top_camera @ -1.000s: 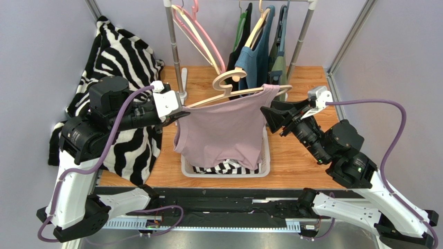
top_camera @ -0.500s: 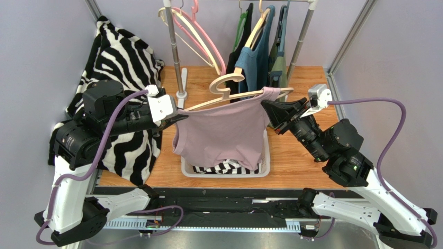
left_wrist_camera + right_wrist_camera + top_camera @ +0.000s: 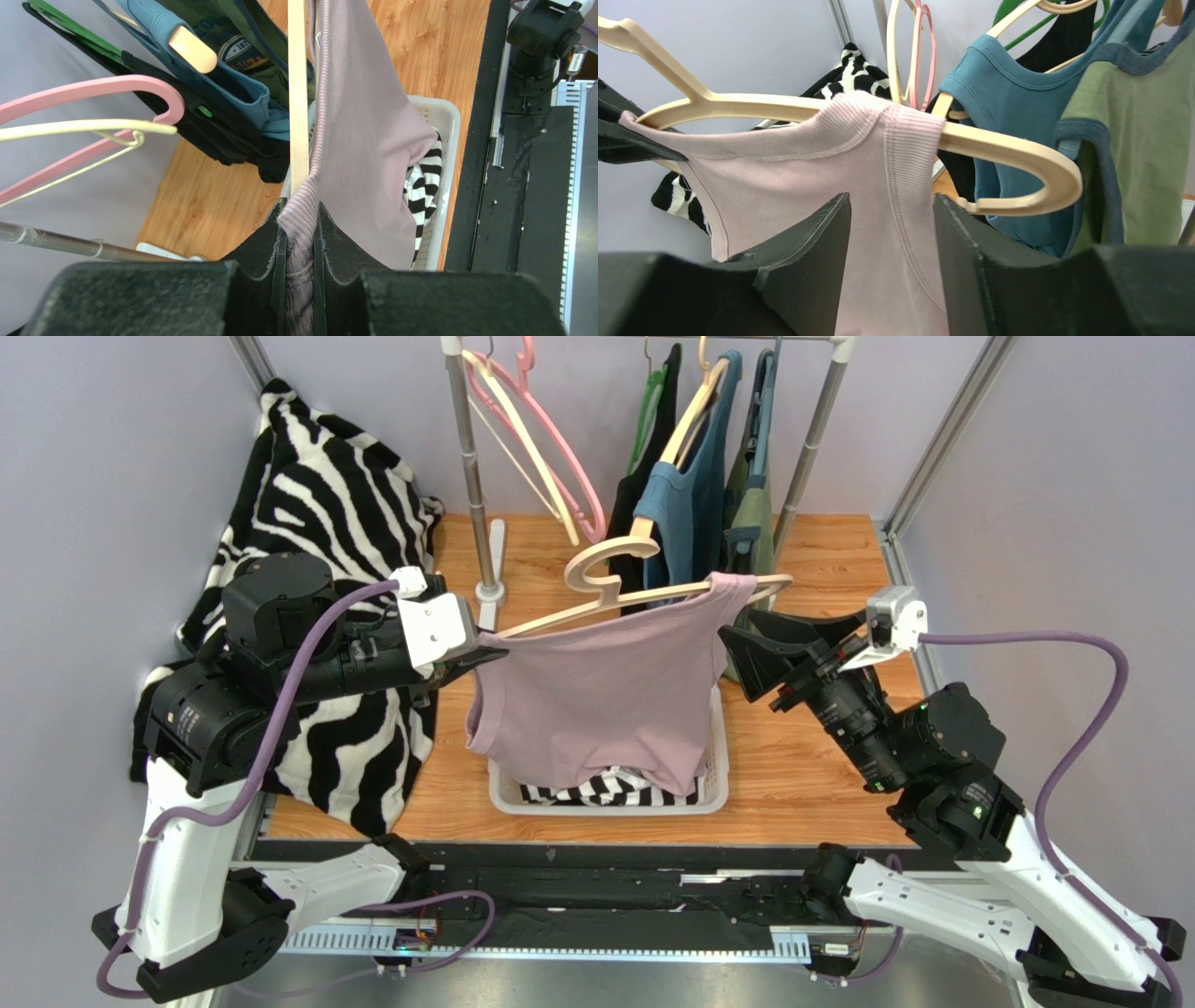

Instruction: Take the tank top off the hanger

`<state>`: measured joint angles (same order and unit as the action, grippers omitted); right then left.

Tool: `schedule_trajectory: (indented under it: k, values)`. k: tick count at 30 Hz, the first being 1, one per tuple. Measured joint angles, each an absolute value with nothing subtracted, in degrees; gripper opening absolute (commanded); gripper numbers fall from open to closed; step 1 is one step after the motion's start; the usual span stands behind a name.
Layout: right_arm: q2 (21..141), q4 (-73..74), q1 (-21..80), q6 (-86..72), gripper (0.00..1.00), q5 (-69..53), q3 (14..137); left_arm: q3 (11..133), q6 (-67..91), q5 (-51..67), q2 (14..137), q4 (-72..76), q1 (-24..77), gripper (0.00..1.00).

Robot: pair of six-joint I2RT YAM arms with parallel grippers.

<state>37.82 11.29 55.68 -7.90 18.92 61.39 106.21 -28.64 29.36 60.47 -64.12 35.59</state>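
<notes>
Right wrist view: the tank top (image 3: 808,161) was seen straight ahead of the open right claw (image 3: 891,204); its far shoulder was gripped by the left claw (image 3: 300,213).

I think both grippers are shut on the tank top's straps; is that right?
Not quite: only the left gripper is shut on the tank top; the right gripper is open, as the right wrist view shows.
</notes>
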Motion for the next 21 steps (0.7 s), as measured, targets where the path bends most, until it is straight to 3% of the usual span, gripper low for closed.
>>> schedule_trajectory:
  k: [7, 9, 10, 13, 14, 16, 21]
  values:
    - [36.8, 11.2, 55.7, -7.8, 0.54, 19.2, 59.8, 106.2, -28.4, 30.2, 60.5, -64.2, 35.5, 0.0]
    - [37.7, 11.0, 55.7, -7.7, 0.49, 19.0, 59.8, 106.3, -27.9, 30.6, 60.5, -64.2, 35.3, 0.0]
    - [38.2, 10.9, 55.6, -7.6, 0.46, 18.9, 59.8, 106.4, -27.7, 30.8, 60.5, -64.2, 35.2, 0.0]
    - [40.2, 10.4, 55.3, -7.6, 0.26, 17.9, 60.0, 106.5, -27.3, 31.5, 60.6, -64.2, 35.1, 0.0]
    - [40.6, 10.3, 55.3, -7.5, 0.13, 17.5, 60.1, 106.5, -27.2, 31.5, 60.6, -64.3, 35.0, 0.0]
    - [41.3, 10.4, 55.2, -7.7, 0.03, 16.8, 60.2, 106.5, -27.2, 31.6, 60.6, -64.5, 34.8, 0.0]
    - [39.8, 10.5, 55.2, -8.1, 0.0, 15.9, 60.2, 106.5, -27.1, 31.6, 60.4, -64.6, 34.7, 0.0]
